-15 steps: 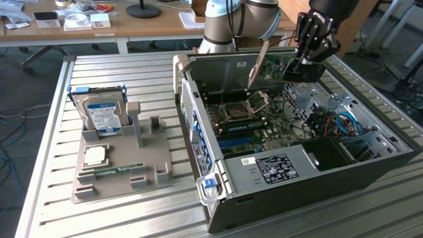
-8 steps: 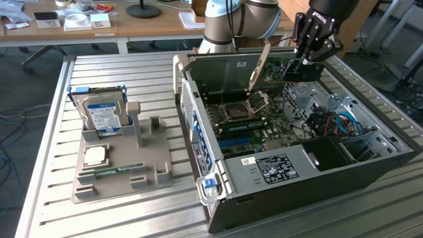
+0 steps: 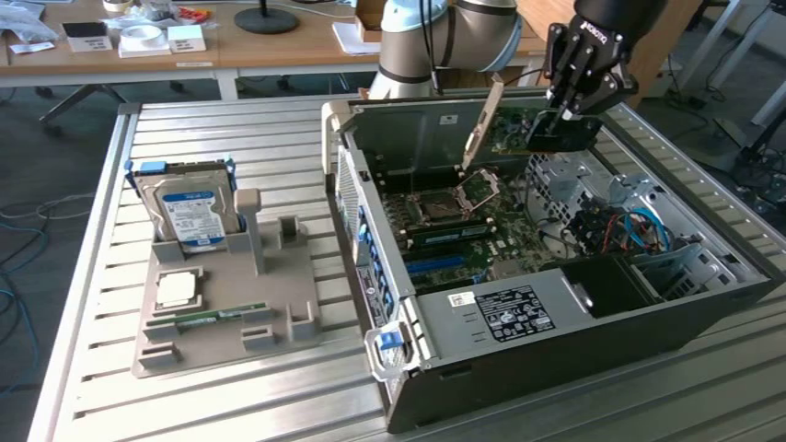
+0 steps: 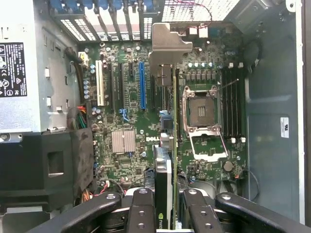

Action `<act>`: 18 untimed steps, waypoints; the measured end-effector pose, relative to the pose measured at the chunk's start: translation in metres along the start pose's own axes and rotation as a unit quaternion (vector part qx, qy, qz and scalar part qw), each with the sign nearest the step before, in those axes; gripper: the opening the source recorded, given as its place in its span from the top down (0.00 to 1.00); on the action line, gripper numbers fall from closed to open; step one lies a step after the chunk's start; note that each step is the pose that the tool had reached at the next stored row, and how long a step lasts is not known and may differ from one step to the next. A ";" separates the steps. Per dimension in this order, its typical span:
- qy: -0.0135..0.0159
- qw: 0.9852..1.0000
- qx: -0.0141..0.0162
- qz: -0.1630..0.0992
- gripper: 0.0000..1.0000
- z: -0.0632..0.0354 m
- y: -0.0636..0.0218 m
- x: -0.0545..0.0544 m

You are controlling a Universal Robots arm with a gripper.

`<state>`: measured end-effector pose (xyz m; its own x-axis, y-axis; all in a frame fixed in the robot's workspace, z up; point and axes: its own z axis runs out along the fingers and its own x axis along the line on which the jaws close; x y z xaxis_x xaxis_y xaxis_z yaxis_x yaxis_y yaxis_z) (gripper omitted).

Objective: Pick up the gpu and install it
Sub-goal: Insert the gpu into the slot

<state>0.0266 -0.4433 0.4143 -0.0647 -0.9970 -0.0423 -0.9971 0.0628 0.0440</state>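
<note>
My gripper [image 3: 568,110] is shut on the gpu [image 3: 522,136], a green card with a black cooler and a long silver end bracket [image 3: 481,124]. The card hangs above the open computer case [image 3: 368,184], over the far part of the motherboard [image 3: 455,230]. In the wrist view the gpu [image 4: 173,145] shows edge-on between my fingers [image 4: 143,208], its bracket [image 4: 167,43] toward the case's rear slots. It hangs clear of the board, between the blue slot [image 4: 142,85] and the open CPU socket [image 4: 201,109].
A grey parts holder [image 3: 283,327] on the slatted table carries an upright hard drive [image 3: 190,216], a RAM stick [image 3: 215,318] and a small chip [image 3: 179,290]. The power supply [image 3: 528,308] and drive cage with cables [image 3: 627,230] fill the case's near end.
</note>
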 end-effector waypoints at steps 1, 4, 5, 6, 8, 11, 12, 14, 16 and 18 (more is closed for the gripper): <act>0.000 1.000 0.001 0.000 0.73 0.0005 0.0003 0.000; 0.000 1.000 0.003 -0.002 0.73 0.0015 0.0009 0.000; 0.000 1.000 0.003 -0.002 0.73 0.0014 0.0009 0.000; 0.000 1.000 0.003 -0.002 0.73 0.0014 0.0009 0.000; 0.000 1.000 0.003 -0.002 0.73 0.0014 0.0009 0.000; 0.000 1.000 0.003 -0.002 0.73 0.0021 0.0021 0.000; 0.000 1.000 0.003 -0.002 0.73 0.0022 0.0028 0.000; 0.000 1.000 0.003 -0.002 0.73 0.0022 0.0033 0.000; 0.000 1.000 0.003 -0.002 0.73 0.0022 0.0033 0.000; 0.000 1.000 0.003 -0.002 0.73 0.0022 0.0033 0.000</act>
<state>0.0232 -0.4429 0.4122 -0.0601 -0.9973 -0.0425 -0.9976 0.0585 0.0380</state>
